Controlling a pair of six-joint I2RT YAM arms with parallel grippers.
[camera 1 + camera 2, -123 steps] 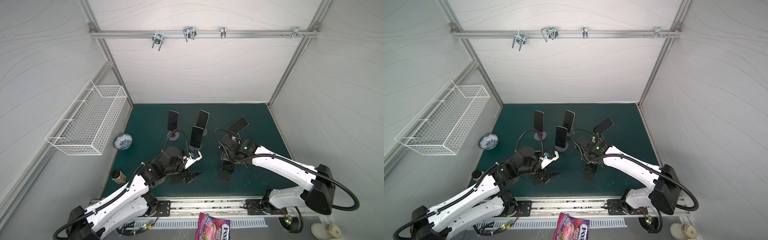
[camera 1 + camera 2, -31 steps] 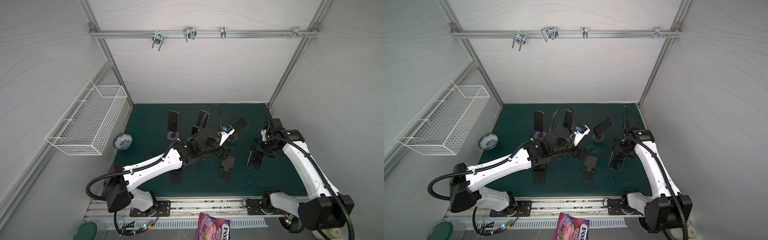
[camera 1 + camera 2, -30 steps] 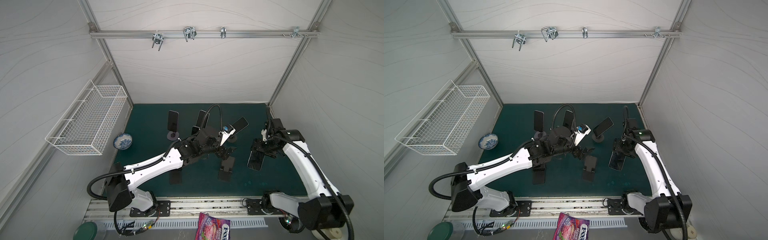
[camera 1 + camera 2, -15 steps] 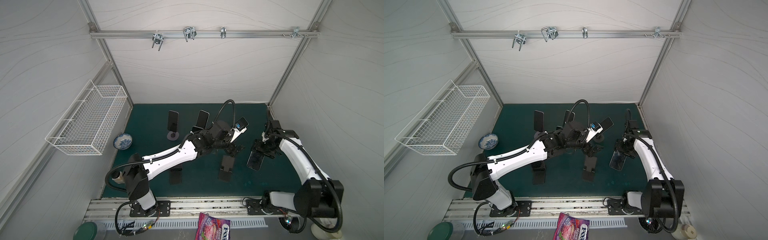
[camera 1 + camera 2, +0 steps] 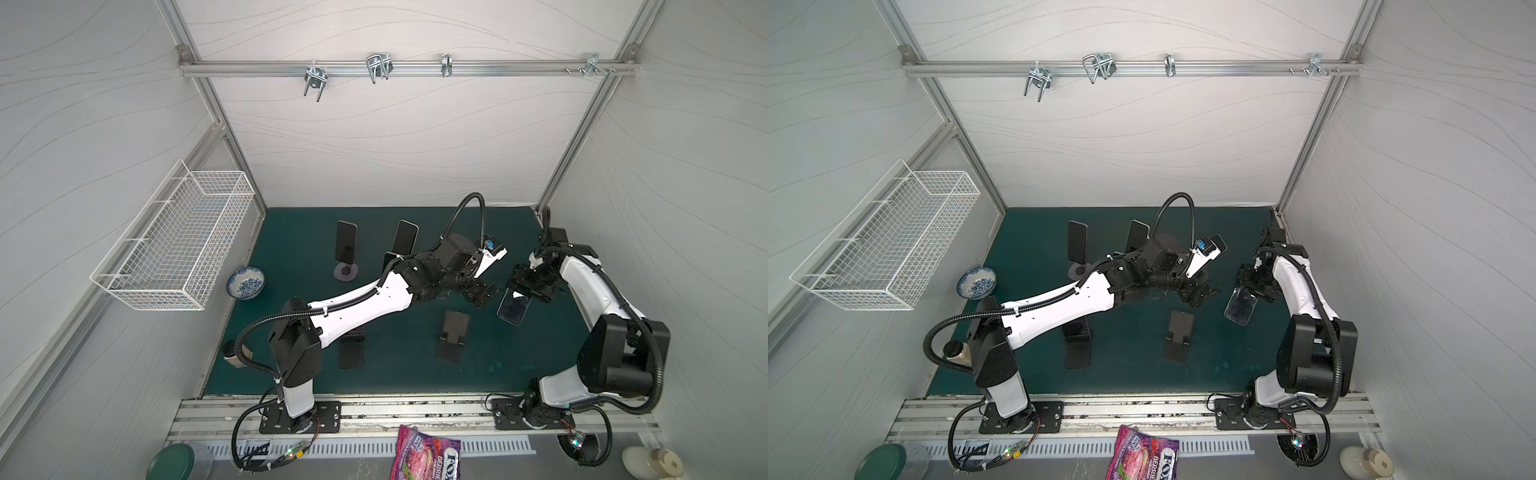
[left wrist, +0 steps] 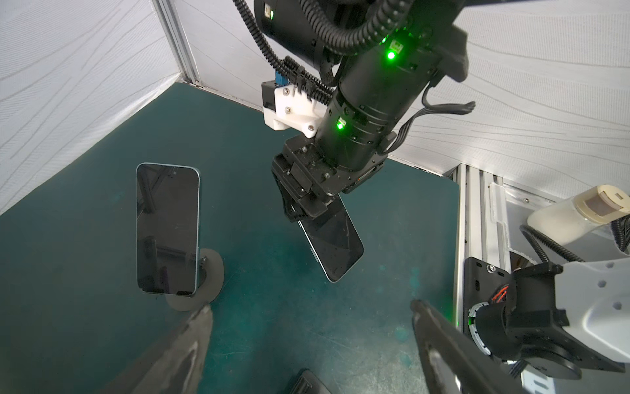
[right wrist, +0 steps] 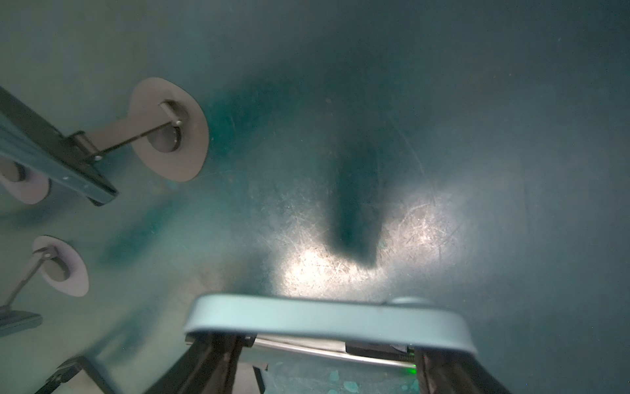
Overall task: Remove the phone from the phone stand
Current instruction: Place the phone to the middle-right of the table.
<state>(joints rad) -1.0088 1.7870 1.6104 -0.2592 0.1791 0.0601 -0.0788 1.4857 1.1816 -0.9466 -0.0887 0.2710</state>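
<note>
My right gripper (image 5: 530, 286) is shut on a light-blue phone (image 5: 514, 309) and holds it tilted above the green mat at the right; the right wrist view shows its edge (image 7: 327, 320) between the fingers. My left gripper (image 5: 482, 291) is open and empty, stretched across the mat close to that held phone (image 6: 332, 245). Its fingers (image 6: 191, 341) frame bare mat. Beside them a phone (image 6: 167, 228) stands on a round-based phone stand (image 6: 208, 273). In a top view the left wrist mostly hides this phone (image 5: 1219, 243).
Two more phones (image 5: 346, 246) (image 5: 405, 237) stand on stands at the back of the mat. Two empty black stands (image 5: 453, 336) (image 5: 351, 353) sit near the front. A patterned bowl (image 5: 246, 282) and a wire basket (image 5: 178, 245) are on the left.
My left arm has reached farther right and back across the mat, toward the phone in my right gripper, with its jaws a little wider. The right arm has kept the phone almost in place.
</note>
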